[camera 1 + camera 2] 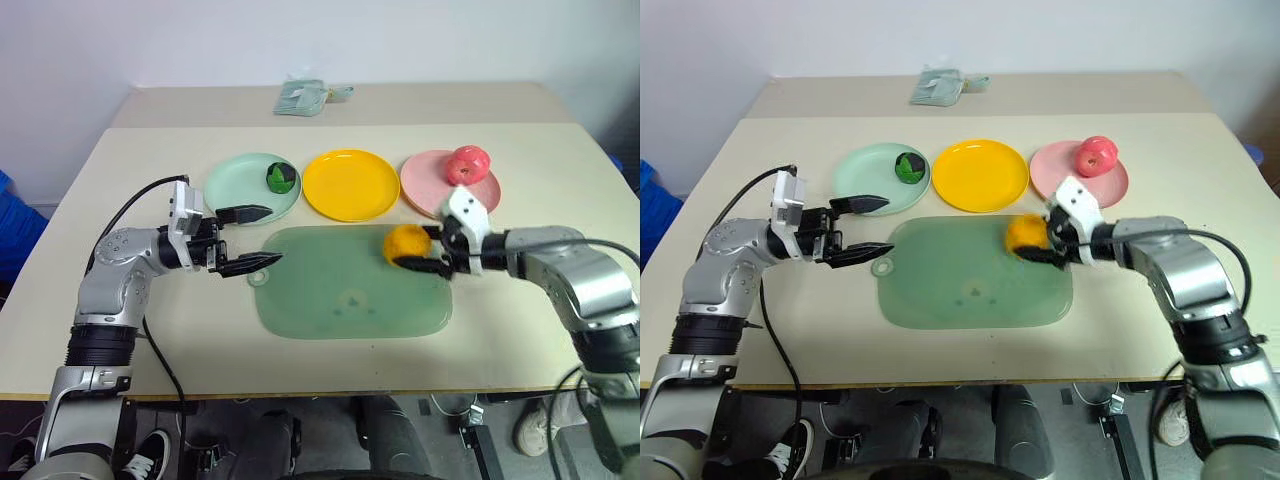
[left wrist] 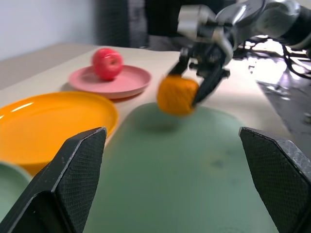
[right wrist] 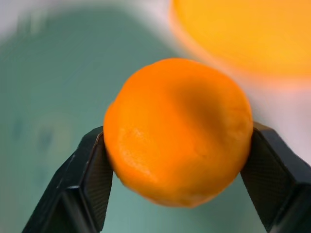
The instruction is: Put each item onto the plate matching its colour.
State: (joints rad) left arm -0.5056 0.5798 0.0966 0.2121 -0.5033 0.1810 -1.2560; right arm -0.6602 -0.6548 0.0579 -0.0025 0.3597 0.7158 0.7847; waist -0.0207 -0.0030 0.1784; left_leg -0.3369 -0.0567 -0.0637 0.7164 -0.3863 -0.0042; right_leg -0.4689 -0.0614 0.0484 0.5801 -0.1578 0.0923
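The orange-yellow toy fruit (image 3: 177, 131) sits clamped between the two black fingers of the right gripper (image 1: 428, 252), over the right end of the green mat (image 1: 340, 300), near that mat's far edge; whether it rests on the mat or hangs just above it I cannot tell. The yellow plate (image 1: 350, 184) lies just beyond the mat's far edge, between the mint green plate (image 1: 235, 185) and the pink plate (image 1: 425, 180). The dark green-and-black fruit (image 1: 280, 178) lies on the mint green plate; the pink apple (image 1: 467, 164) lies on the pink plate. The left gripper (image 1: 257, 238) hangs with fingers spread wide and nothing between them, at the mat's left end. A folded pale-green cloth (image 1: 303, 97) lies at the table's far edge.
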